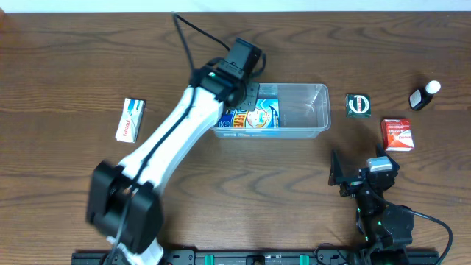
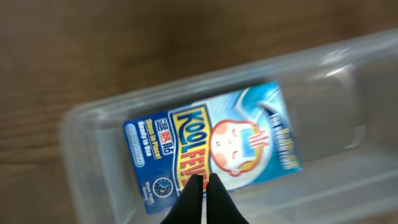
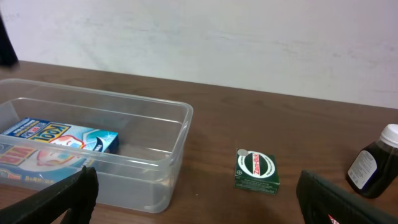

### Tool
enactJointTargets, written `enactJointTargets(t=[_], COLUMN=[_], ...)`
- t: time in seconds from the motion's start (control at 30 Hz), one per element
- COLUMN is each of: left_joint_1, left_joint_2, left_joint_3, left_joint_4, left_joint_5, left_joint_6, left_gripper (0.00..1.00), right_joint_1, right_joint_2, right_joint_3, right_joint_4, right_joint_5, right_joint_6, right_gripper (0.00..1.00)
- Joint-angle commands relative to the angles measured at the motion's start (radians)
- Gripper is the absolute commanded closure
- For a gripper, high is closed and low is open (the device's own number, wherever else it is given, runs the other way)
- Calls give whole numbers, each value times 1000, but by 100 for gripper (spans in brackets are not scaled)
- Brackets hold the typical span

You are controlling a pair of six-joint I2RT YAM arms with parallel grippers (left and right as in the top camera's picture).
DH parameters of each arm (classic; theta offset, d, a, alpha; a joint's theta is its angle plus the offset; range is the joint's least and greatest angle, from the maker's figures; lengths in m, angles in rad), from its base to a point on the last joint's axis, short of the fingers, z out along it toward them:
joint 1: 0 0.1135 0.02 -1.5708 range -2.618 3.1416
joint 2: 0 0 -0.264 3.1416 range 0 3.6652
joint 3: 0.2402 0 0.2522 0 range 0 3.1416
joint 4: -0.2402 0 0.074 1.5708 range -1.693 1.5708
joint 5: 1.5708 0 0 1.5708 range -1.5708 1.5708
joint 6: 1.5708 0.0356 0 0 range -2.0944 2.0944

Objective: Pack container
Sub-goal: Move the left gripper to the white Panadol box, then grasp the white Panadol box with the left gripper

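A: Where is the container (image 1: 305, 110)?

B: On the worktop (image 1: 66, 59), toward the far middle. The left end effector (image 2: 202, 186) hangs over its left half, fingers pressed together, pinching nothing.

A: Anything inside?

B: A blue box (image 2: 211, 146) lies flat on the bottom, under those tips. The wrist view is blurred, but they do not touch it. From overhead the left arm covers the container's left end.

A: The other side?

B: The right end effector (image 3: 196, 183) hovers near the front edge, spread wide, well apart from the container. A green box (image 1: 358, 104), a red box (image 1: 397, 135) and a dark bottle (image 1: 425, 96) lie right of the container, and a white box (image 1: 131, 119) lies left.
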Motion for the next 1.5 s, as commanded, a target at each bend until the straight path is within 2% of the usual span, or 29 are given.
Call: enactJointTargets(t=[0.0, 0.2, 0.37, 0.5, 0.57, 0.6, 0.67, 0.77, 0.83, 1.0, 1.17, 1.3, 1.47], left_joint_1=[0, 75, 215, 352, 422, 445, 503, 572, 605, 665, 695, 709, 741], left_joint_2=[-91, -182, -200, -200, -200, -200, -196, -180, -160, -59, 84, 166, 244], left_joint_3=[39, 39, 39, 26, 13, 8, 0, -9, -15, -29, -29, -29, -29], left_joint_4=[-12, -101, -238, -301, -305, -305, -305, -304, -296, -235, -188, -192, -188], left_joint_5=[-47, -165, -235, -235, -235, -235, -235, -235, -231, -117, -102, 29, 64], left_joint_6=[-25, -25, -21, 51, 78, 97, 129, 165, 204, 394, 521, 630, 652], left_gripper=[94, 94, 94, 90, 83, 74, 65, 41, 32, 9, 3, 3, 3], right_joint_1=[-2, -2, -2, -2, -2, -2, -2, -2, -2, -2, -2, -2, -2], right_joint_2=[-4, -4, -4, -4, -4, -4, -4, -4, -4, -4, -4, -4, -4], right_joint_3=[-2, -2, -2, -2, -2, -2, -2, -2, -2, -2, -2, -2, -2], right_joint_4=[-4, -4, -4, -4, -4, -4, -4, -4, -4, -4, -4, -4, -4], right_joint_5=[-3, -3, -3, -3, -3, -3, -3, -3, -3, -3, -3, -3, -3], right_joint_6=[-5, -5, -5, -5, -5, -5, -5, -5, -5, -5, -5, -5, -5], right_gripper=[1, 2, 1, 1, 1, 1, 1, 1, 1, 1, 1, 1, 1])
